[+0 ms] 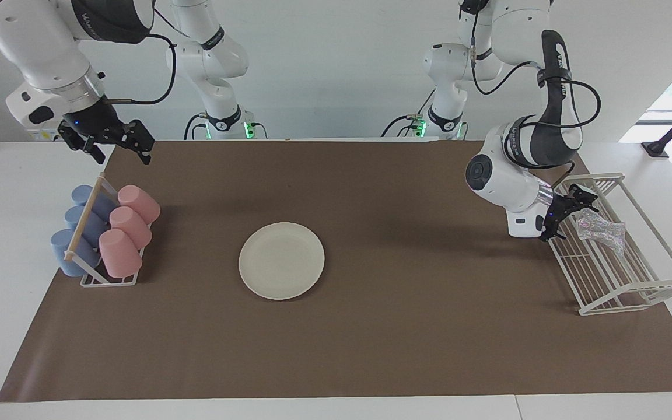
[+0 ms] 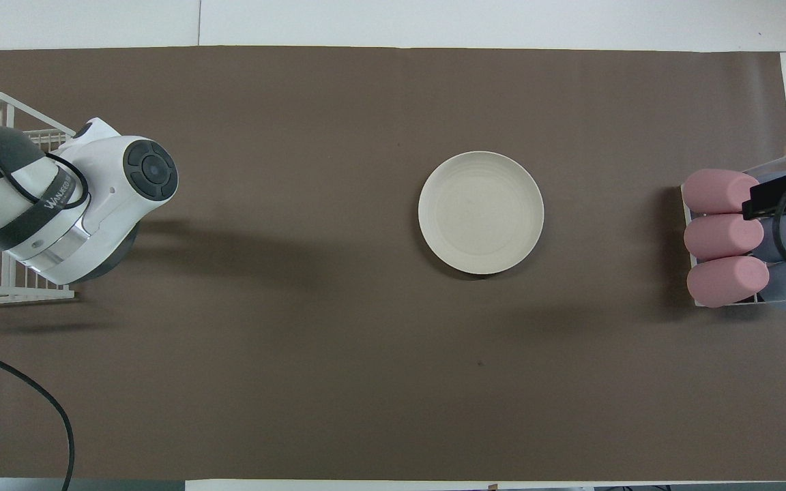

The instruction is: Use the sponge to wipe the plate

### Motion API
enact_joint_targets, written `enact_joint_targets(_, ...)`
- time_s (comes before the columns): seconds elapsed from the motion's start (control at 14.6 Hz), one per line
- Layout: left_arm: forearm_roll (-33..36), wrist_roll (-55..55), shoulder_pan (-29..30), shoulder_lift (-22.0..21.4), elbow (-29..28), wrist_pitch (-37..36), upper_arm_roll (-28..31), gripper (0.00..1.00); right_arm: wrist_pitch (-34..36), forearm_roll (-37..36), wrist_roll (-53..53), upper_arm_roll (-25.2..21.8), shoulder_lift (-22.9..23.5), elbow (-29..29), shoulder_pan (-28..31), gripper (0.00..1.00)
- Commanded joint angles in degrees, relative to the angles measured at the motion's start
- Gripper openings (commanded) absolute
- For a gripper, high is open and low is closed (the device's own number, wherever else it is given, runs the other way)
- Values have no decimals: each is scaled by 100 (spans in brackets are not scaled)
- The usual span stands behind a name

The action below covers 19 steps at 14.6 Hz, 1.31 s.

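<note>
Plate (image 1: 281, 260) lies mid-mat (image 1: 371, 350). Rack (image 1: 633, 291), at the left arm's end, holds the sponge (image 1: 599, 230). Left gripper (image 1: 569, 210), jaws spread, empty, hangs just beside it. Right gripper (image 1: 115, 143), open, waits over the mat's corner by the cups (image 1: 120, 233).

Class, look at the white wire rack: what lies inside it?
The sponge lies in the wire rack, with the left gripper open beside it. In the overhead view the arm covers that part.

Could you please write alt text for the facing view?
The left tool hangs open beside the sponge lying in the wire rack. A plate sits mid-table; the right tool waits open above the cup rack.
</note>
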<state>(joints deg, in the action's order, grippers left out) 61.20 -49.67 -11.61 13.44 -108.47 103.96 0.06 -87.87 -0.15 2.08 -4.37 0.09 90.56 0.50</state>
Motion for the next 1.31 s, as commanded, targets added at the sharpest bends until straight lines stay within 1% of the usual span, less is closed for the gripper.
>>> enact_joint_targets(0.0, -589, 429, 9, 18, 474, 72, 20, 100, -81, 86, 65, 33, -80, 94, 82, 100)
enact_joint_targets(0.14, -1230, 904, 18, -17, 948, 46, 20, 100, -90, 86, 65, 33, -80, 85, 73, 100)
enact_joint_targets(0.27, -2169, 1327, 27, -35, 1449, -59, 46, 100, -99, 86, 47, 33, -80, 85, 73, 100)
enact_joint_targets(0.34, -2478, 1354, 27, -44, 1538, -130, 55, 100, -99, 94, 12, 41, -80, 76, 64, 100)
enact_joint_targets(0.55, -3085, 1355, 9, -315, 1539, -244, 29, 100, -99, 94, -5, 50, -80, 59, 46, 100)
enact_joint_targets(0.76, -4096, 1364, -17, -798, 1496, -410, 29, 100, -99, 94, -5, 50, -71, 50, 38, 100)
enact_joint_targets(0.89, -4597, 1364, -43, -966, 1548, -683, 20, 100, -99, 94, -5, 50, -71, 50, 29, 100)
enact_joint_targets(1.1, -5099, 1398, -52, -1221, 1539, -894, 3, 100, -99, 94, -5, 50, -71, 50, 29, 100)
enact_joint_targets(1.24, -5346, 1756, -52, -1326, 1531, -1044, 3, 100, -99, 94, -5, 50, -71, 41, 29, 100)
